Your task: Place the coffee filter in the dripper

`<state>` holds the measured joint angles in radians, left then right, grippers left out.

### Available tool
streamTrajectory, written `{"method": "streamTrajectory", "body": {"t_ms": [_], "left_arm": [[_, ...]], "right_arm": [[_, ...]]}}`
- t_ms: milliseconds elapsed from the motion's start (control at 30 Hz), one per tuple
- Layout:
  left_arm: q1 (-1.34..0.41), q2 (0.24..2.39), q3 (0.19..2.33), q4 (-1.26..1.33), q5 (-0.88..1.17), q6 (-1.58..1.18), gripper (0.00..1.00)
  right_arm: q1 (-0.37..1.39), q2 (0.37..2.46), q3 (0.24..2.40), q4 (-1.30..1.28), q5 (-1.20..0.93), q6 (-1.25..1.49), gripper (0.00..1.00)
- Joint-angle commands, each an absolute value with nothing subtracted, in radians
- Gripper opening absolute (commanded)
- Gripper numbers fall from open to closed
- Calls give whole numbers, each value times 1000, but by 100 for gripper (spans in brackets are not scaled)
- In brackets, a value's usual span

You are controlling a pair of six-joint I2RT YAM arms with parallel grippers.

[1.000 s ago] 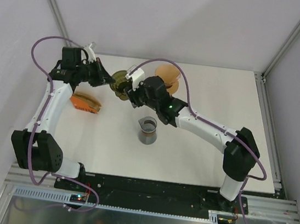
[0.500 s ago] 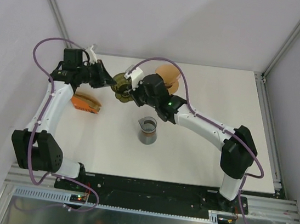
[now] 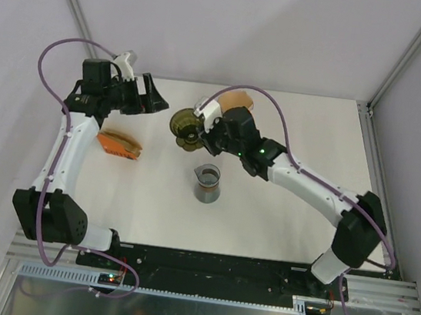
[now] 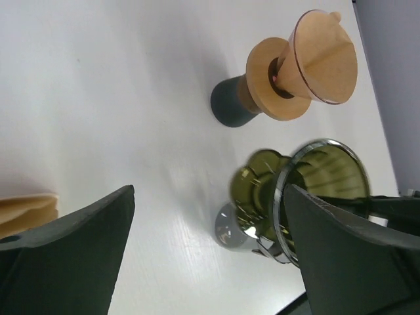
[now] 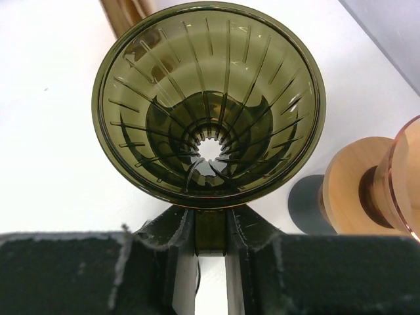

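My right gripper (image 5: 211,226) is shut on the handle of the olive-green ribbed dripper (image 5: 209,98), which has nothing inside it. From above, the dripper (image 3: 186,125) sits left of table centre with the right gripper (image 3: 202,129) at its right side. In the left wrist view the dripper (image 4: 315,190) seems lifted above its grey shadow. My left gripper (image 3: 155,97) is open, just left of and behind the dripper, jaws wide with nothing between them (image 4: 210,197). The coffee filter stack (image 3: 119,145) lies in an orange holder at the left; its tan edge (image 4: 23,209) shows.
A pink dripper with a brown filter (image 3: 237,103) stands on a wooden collar and dark base (image 4: 230,108) behind the green one. A glass server (image 3: 207,183) stands at table centre. The table's back edge (image 3: 281,94) meets the wall.
My left gripper opened wide and stayed almost in place. My right gripper closed on the dripper's handle and carried it slightly to the right.
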<state>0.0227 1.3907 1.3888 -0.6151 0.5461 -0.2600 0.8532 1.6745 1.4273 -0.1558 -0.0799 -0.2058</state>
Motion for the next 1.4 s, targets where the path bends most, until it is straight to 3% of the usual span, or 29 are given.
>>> {"method": "streamTrajectory", "body": {"t_ms": [0,300,567,1367], "left_arm": [[34,1332,1456,-614,513,-171,99],[37,1341,1416,-618,525,-134,100],[38,1366,1411,-618,565,-147,100],[38,1375,1399,-617,581,-144,100]], "right_arm": [[841,1508,1375,-160,-226,-297,0],[748,1339,1217,-281,-607,-447,0],[700,1318,1156,-330,-750,-514,0],[623,1459,1074,-169,-775,-465,0]]}}
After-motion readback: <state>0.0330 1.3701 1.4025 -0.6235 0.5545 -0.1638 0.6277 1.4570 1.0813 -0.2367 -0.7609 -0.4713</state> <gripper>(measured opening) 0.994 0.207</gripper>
